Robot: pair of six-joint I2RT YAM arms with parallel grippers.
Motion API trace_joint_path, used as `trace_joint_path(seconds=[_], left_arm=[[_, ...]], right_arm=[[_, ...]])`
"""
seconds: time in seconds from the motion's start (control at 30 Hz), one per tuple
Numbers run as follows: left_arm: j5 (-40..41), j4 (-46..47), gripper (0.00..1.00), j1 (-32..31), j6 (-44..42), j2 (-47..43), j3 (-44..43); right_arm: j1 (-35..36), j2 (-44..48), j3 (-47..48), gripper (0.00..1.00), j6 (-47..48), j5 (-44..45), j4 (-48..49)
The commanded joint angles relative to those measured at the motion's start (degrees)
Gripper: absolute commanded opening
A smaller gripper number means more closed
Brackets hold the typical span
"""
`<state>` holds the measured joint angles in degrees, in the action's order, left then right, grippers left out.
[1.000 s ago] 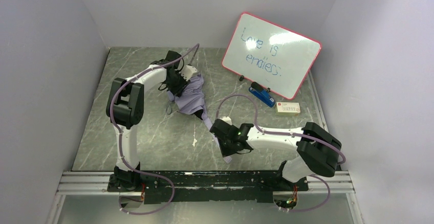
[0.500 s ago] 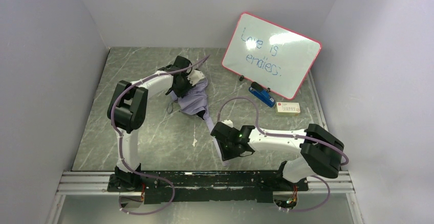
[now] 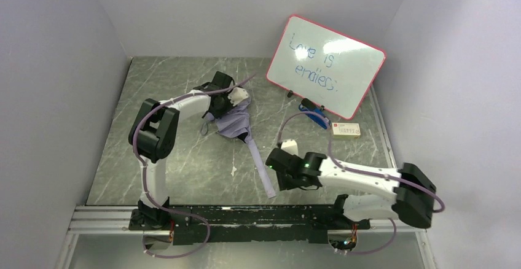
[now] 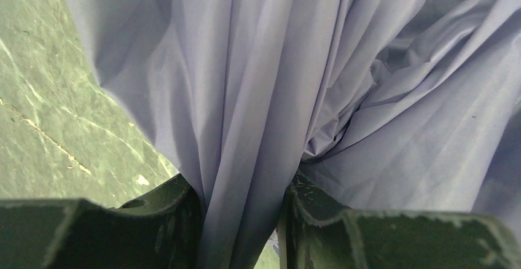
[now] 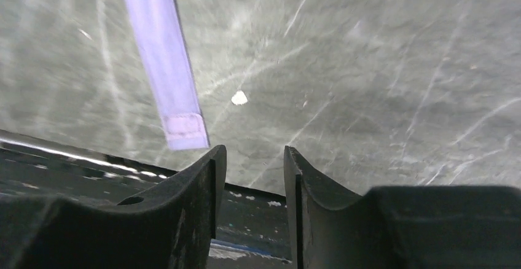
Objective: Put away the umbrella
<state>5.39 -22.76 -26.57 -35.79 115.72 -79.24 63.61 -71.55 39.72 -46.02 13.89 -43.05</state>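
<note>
Pinching umbrella (image 4: pixel 258 97) fabric, left end effector (image 4: pixel 241 189); right end effector (image 5: pixel 253 155) released, beside its strap (image 5: pixel 163 66).

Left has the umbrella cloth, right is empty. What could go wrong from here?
1. The left gripper is shut on loose folds of the umbrella. No shaft shows in its grip, so the cloth may slip out when pulled.
2. The strap lies free on the table beside the open right gripper, not between its fingers. It may drag or snag.
3. The whiteboard stands close behind the umbrella. A wide swing might knock it.
</note>
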Motion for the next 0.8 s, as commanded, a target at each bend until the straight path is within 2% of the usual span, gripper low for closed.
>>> trace_joint_path(seconds=[0.0, 0.27, 0.37, 0.53, 0.67, 0.77], left_arm=[[1.0, 4.6, 0.05, -2.8, -1.4, -2.4, 3.4], [6.0, 11.0, 0.05, -8.2, -2.5, -7.1, 9.6], [9.3, 14.1, 0.05, -11.4, -3.9, -8.8, 13.0], [14.4, 20.2, 0.05, -16.3, -6.4, -10.4, 18.6], [18.0, 25.5, 0.05, -19.7, -8.5, -10.8, 23.0], [21.5, 30.5, 0.05, -22.5, -11.0, -11.6, 26.8]], right_arm=[[0.2, 9.6, 0.4, 0.44, -4.0, 11.3, 0.9], [-0.1, 22.4, -2.9, 0.49, -7.2, 20.5, 10.4], [-2.7, 23.7, -2.1, 0.50, -6.0, 23.4, 11.9], [-17.0, 18.2, 2.1, 0.54, 2.7, 16.9, 12.3], [-28.7, 13.9, 2.9, 0.56, 9.8, 9.7, 19.4], [-36.7, 11.1, 3.9, 0.64, 14.8, 3.0, 24.9]])
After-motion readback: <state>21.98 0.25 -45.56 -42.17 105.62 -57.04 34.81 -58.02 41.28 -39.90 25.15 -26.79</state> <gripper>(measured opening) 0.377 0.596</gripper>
